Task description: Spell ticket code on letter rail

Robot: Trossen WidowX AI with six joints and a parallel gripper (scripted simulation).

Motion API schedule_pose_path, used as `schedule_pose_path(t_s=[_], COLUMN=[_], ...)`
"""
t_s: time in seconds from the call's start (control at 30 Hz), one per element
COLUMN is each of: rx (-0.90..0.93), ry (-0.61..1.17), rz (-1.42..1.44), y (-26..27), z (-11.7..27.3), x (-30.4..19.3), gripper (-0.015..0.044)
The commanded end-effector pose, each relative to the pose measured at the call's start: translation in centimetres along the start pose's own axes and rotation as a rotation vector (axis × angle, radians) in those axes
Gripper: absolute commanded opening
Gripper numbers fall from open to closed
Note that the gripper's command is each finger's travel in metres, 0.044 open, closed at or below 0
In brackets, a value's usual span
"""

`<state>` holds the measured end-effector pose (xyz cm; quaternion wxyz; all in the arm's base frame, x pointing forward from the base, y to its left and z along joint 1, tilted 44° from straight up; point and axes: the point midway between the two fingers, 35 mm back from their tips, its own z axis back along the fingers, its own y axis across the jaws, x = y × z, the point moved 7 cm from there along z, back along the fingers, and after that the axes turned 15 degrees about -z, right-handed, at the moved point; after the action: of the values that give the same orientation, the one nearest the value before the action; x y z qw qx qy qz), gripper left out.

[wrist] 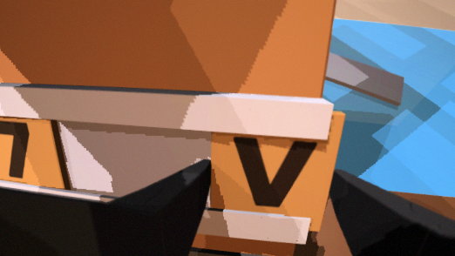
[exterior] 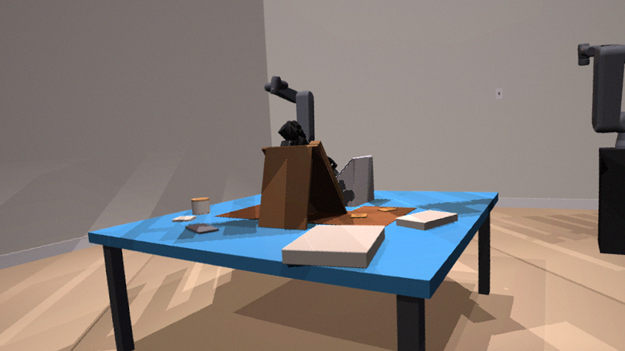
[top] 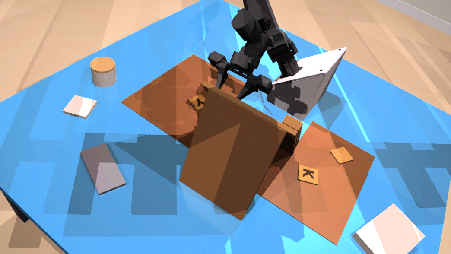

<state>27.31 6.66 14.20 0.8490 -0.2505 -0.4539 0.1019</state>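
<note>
Gripping the V tile, your gripper has a finger at its nine o'clock edge and one at three. The tile is a flat orange square with a bold dark V, upright in the wrist view. It sits mostly inside the pale rail, its three o'clock edge jutting past the end. Toward nine o'clock, beyond a gap, you have another orange tile, its dark letter cut off by the frame.

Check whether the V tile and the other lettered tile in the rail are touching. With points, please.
Apart: the wrist view shows pale rail backing between the V tile (wrist: 285,192) and the partly visible lettered tile (wrist: 41,152).
</note>
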Motion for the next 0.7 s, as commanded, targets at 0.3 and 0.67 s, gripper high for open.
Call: schedule_pose_path(t_s=[0.3, 0.67], rx=[-0.004, -0.004], ry=[0.001, 0.001], rz=[-0.002, -0.002], y=[0.9, 1.6], z=[0.0, 0.0], x=[-0.3, -0.5], gripper=[0.0000, 0.0000])
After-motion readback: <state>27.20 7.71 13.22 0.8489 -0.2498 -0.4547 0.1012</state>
